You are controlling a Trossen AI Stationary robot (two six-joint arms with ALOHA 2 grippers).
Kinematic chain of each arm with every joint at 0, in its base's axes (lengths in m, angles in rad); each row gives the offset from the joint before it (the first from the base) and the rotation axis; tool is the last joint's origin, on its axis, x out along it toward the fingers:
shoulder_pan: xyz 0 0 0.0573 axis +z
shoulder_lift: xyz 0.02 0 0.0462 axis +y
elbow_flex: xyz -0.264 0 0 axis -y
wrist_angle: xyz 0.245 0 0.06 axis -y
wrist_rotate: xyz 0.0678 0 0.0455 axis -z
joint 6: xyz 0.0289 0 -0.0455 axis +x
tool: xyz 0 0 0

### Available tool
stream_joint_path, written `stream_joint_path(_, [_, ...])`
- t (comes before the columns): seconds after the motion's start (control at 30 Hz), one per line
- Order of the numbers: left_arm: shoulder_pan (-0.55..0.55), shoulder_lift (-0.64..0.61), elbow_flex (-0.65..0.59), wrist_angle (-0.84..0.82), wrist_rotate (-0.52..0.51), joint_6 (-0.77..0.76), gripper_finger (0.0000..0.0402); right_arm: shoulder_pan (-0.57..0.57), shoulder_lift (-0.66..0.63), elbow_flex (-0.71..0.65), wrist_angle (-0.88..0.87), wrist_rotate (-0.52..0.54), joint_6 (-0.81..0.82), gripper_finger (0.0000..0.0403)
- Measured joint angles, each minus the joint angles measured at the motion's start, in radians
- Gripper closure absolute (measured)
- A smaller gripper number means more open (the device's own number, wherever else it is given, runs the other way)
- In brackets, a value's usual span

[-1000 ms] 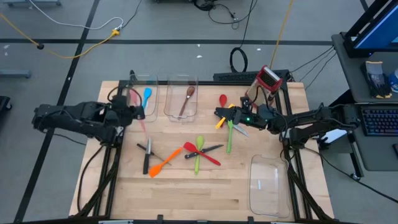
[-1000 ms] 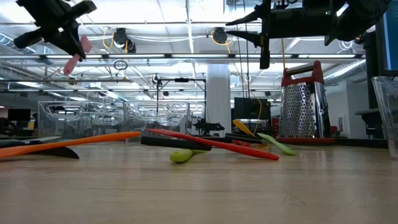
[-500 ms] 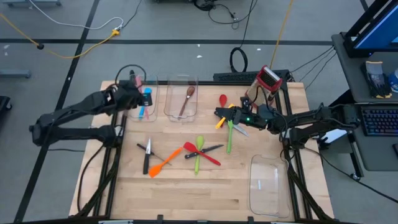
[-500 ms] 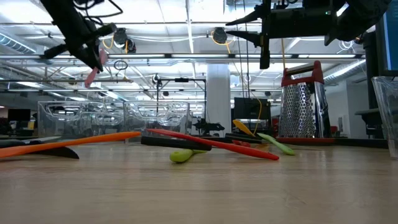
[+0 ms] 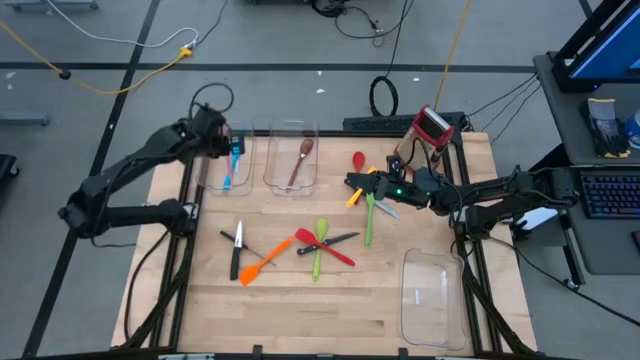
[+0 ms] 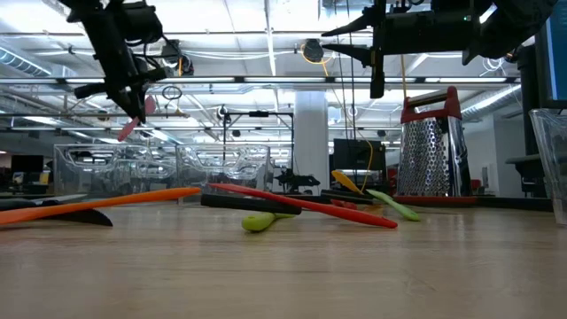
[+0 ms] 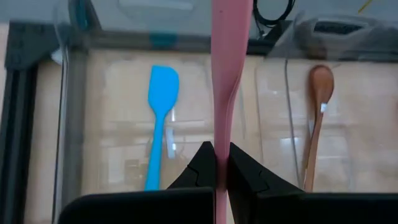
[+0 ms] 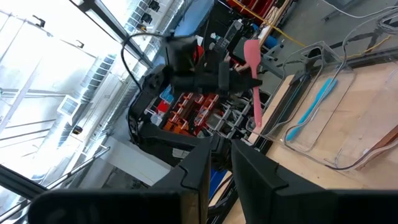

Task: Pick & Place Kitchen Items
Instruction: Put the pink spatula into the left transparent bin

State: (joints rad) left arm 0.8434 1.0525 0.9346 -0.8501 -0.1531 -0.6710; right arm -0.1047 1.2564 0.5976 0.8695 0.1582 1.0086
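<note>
My left gripper (image 5: 221, 140) is shut on a pink spatula (image 7: 229, 62) above the far-left clear bin (image 5: 246, 132). A blue spatula (image 5: 232, 163) lies flat in that bin. In the low view the pink spatula (image 6: 129, 129) slants down below my left gripper (image 6: 133, 89), high over the table. My right gripper (image 5: 349, 182) hangs in the air over the table's middle right. Its fingers are almost together with nothing between them (image 8: 221, 155). Knives, spoons and spatulas lie loose on the wood, among them an orange spatula (image 5: 262, 262) and a red one (image 5: 325, 246). My left gripper pinches the pink spatula's narrow shaft (image 7: 222, 146) between its two fingers, partway along its length. The shaft crosses the fingers, and its wider end (image 7: 231, 25) stands out to one side of them. The fingers slant down from the table's left side. The spatula is lifted clear.
A wooden spoon (image 5: 299, 160) lies in a second clear bin (image 5: 292, 128) beside the first. A red-and-silver grater (image 5: 432, 125) stands at the far right. Another clear bin (image 5: 430, 295) sits at the near right. Green spoons (image 5: 368, 222), a red spoon (image 5: 359, 160) and a knife (image 5: 237, 250) lie between.
My left gripper has swung from over the table's left part toward the far edge. It has turned as it went and now hangs over the far-left bin. The pink spatula has stayed in its hold, clear of the table.
</note>
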Motion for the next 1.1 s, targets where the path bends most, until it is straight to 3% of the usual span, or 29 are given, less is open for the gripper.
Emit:
stream_joint_path(0.13, [0.061, 0.101, 0.099, -0.022, 0.009, 0.096, 0.0397, 0.0, 0.0, 0.0, -0.007, 0.001, 0.0, 0.0344])
stream_joint_path(0.37, [0.119, 0.317, 0.233, -0.201, 0.041, 0.252, 0.0397, 0.0, 0.0, 0.0, -0.051, -0.002, 0.0, 0.0344])
stream_joint_path(0.8, [0.128, 0.426, 0.237, -0.253, 0.045, 0.428, 0.0397, 0.0, 0.0, 0.0, -0.053, 0.0, 0.0, 0.0344])
stream_joint_path(1.1, [0.128, 0.502, 0.197, -0.245, 0.048, 0.423, 0.0397, 0.0, 0.0, 0.0, -0.053, -0.002, 0.0, 0.0344])
